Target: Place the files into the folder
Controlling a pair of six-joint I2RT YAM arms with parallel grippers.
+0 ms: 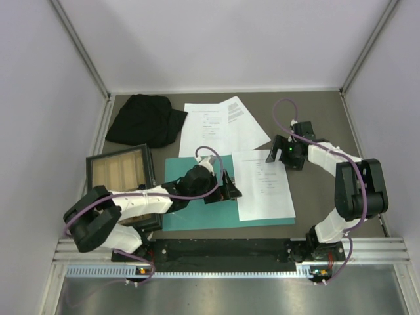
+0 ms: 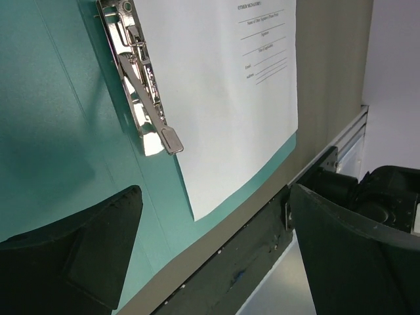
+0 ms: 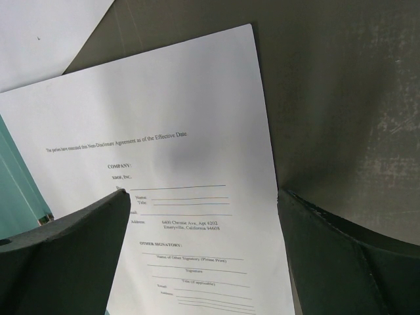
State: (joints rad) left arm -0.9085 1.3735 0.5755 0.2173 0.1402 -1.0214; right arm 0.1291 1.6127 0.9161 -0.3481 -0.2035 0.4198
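Note:
The teal folder [image 1: 187,213] lies open and flat near the front of the table. One white file sheet [image 1: 266,190] lies on its right half, its top end past the folder's far edge. Two more sheets [image 1: 220,125] lie overlapped on the table behind. My left gripper [image 1: 228,190] is open and empty over the folder's middle. The left wrist view shows the folder [image 2: 59,118], its metal clip [image 2: 141,79] and the sheet [image 2: 223,98]. My right gripper [image 1: 277,152] is open and empty above the sheet's top end [image 3: 190,151].
A black cloth [image 1: 144,118] lies at the back left. A dark-framed wooden tray [image 1: 121,167] sits left of the folder, beside the left arm. The metal rail [image 1: 230,252] runs along the table's near edge, close to the folder.

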